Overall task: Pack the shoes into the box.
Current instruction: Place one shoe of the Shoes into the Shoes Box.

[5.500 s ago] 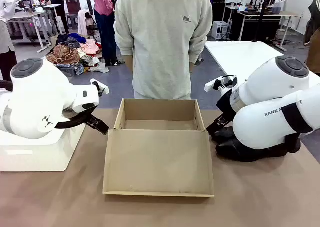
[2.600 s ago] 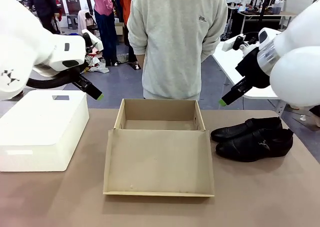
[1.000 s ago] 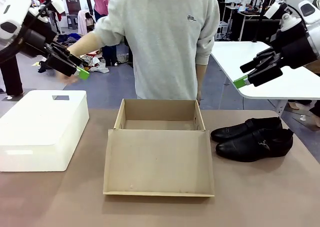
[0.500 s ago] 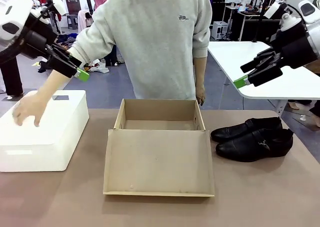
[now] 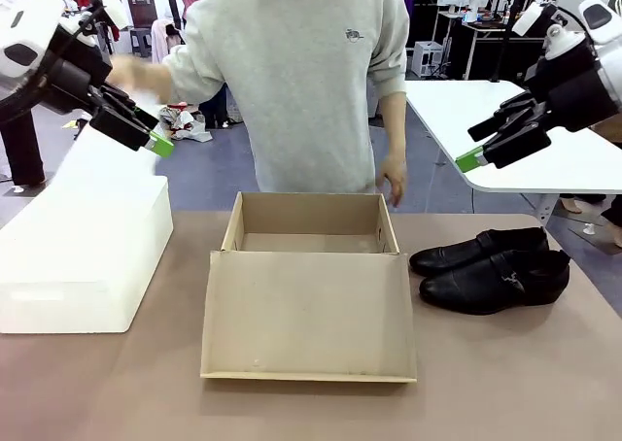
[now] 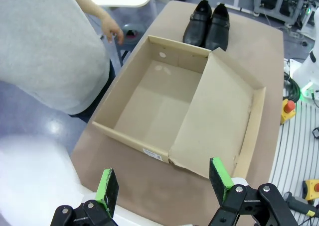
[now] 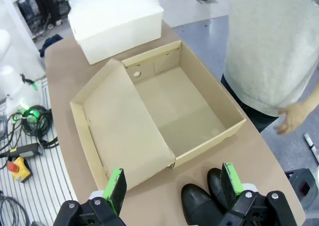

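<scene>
The shoes (image 5: 491, 269), a glossy black pair, lie side by side on the table right of the box (image 5: 309, 225). This brown cardboard box stands empty, its flap lid (image 5: 309, 315) folded flat toward me. My left gripper (image 5: 155, 138) hangs open high at the left, above the white box. My right gripper (image 5: 473, 147) hangs open high at the right, above the shoes. The left wrist view looks down on the box (image 6: 159, 101) and shoes (image 6: 207, 26) past its open gripper (image 6: 163, 182). The right wrist view has its open gripper (image 7: 173, 181) over the shoes (image 7: 209, 198) and box (image 7: 184, 101).
A larger white box (image 5: 83, 252) sits at the table's left. The person stands behind the table, one blurred hand (image 5: 136, 72) raised over the white box with a blurred white shape (image 5: 107, 159) rising from it. Their other hand (image 5: 394, 181) hangs near the brown box's far right corner.
The person's hand, half a second ago resting on the white box, has swung up, and a blurred white shape rises with it. Both grippers have risen, then held still.
</scene>
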Tool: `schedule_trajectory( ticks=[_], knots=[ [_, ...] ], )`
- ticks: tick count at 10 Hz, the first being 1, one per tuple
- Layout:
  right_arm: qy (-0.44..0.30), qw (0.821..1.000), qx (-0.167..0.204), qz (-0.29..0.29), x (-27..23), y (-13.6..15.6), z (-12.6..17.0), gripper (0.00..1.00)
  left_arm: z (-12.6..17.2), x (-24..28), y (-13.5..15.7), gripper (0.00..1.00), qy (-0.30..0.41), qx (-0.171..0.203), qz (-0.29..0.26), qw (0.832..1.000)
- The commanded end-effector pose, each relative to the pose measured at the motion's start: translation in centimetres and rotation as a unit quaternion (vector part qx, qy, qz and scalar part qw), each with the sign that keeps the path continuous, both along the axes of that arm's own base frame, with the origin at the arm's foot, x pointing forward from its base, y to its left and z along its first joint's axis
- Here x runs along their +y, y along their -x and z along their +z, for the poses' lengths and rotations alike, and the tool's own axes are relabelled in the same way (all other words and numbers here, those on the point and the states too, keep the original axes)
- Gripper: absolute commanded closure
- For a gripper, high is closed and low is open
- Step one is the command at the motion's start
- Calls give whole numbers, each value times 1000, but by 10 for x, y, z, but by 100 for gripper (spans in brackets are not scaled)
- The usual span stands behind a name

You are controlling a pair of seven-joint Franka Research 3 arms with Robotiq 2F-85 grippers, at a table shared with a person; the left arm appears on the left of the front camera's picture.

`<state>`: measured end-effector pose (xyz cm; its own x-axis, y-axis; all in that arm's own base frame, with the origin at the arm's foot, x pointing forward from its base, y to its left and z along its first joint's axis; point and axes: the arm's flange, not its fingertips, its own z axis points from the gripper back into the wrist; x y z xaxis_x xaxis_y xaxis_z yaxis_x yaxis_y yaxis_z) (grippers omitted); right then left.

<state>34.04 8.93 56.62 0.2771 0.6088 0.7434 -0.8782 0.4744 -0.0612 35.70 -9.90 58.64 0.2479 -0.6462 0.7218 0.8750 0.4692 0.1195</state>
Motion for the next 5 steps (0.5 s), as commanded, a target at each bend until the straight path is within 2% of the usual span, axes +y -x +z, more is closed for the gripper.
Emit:
schedule_trajectory(
  ticks=[1,4,5],
  knots=[
    [53,998,0,35,-10,-16,19,0,0,2,-1,4,7,-4,-10,1000],
    [114,990,20,76,-29,-31,37,0,0,2,-1,4,7,-4,-10,1000],
    [145,985,14,93,-38,-37,39,0,0,2,-1,4,7,-4,-10,1000]
  ],
)
